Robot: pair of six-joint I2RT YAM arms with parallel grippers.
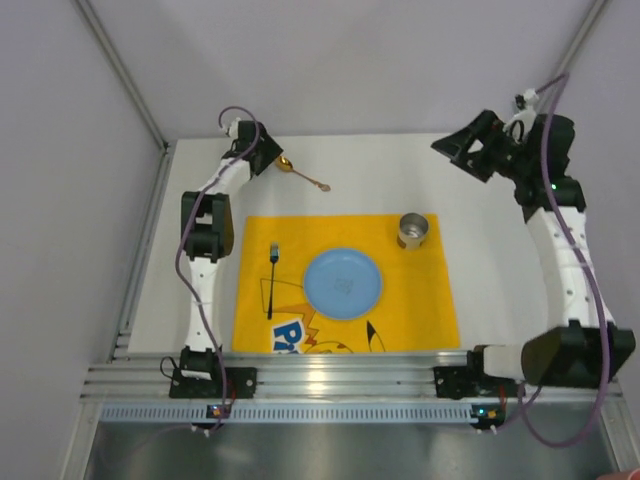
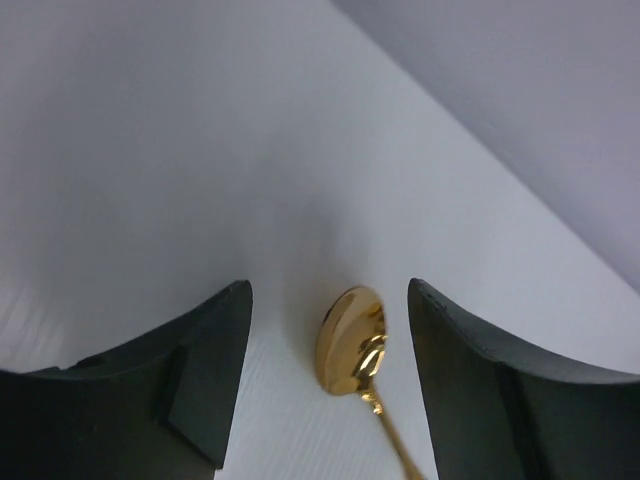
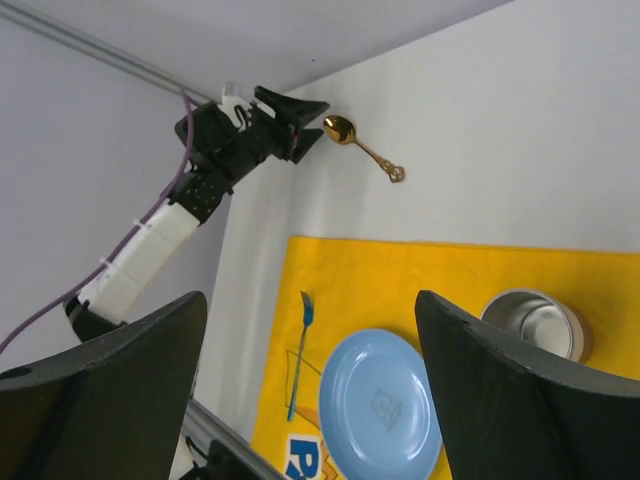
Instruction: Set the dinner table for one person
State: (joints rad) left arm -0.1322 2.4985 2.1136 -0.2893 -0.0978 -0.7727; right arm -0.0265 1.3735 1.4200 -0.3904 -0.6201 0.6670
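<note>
Starting from our side, what is sitting on the bench [image 1: 360, 165]?

Both arm bases are sitting on the silver rails [image 1: 340, 375] at its near edge, and the white bench is spreading out beyond them. A yellow placemat [image 1: 420, 300] is lying just past the rails. It is carrying a blue plate [image 1: 342, 283] in the middle, a blue fork [image 1: 272, 280] lying to the left and apart from the plate, and a metal cup [image 1: 414, 230] standing upright near the mat's far right corner.

And farther back?

A gold spoon [image 1: 303, 174] is lying on bare bench beyond the placemat's far edge. The left arm [image 1: 205, 235] is leaning out over it. The left jaws are standing spread, with the spoon's bowl lying just ahead of their tips and touching neither.

Is the right arm [image 1: 560, 250] holding anything?

Nothing. The right jaws are hanging spread, raised above the far right of the bench and looking down across the cup and plate.
</note>
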